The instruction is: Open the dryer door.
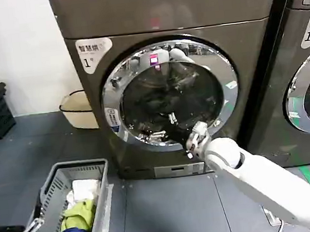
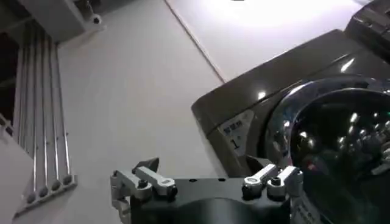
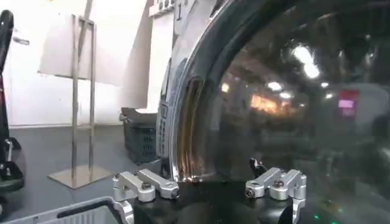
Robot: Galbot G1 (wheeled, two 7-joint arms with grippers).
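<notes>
Door [image 1: 170,93] sat closed, flush against the front of the dryer [image 1: 132,18], chrome ring unbroken around dark glass. Dryer stood on the floor [image 1: 166,210], white "1" label [image 1: 91,51] at the upper left corner of its front panel. A second machine [image 1: 306,65] stood just beside it on the right.

Right end effector [image 1: 194,140] was at the lower right part of the chrome ring, right at the rim; contact could not be confirmed. In the right wrist view its fingers [image 3: 146,184] were spread apart, nothing between them, with the door's glass [image 3: 286,103] close in front.

Left end effector [image 2: 207,182] was held away from the dryer, fingers spread, pinching nothing; the labelled corner of the dryer [image 2: 234,131] lay beyond it.

Grey basket [image 1: 52,195] with clothes [image 1: 79,217] rested on the floor at the dryer's lower left.
</notes>
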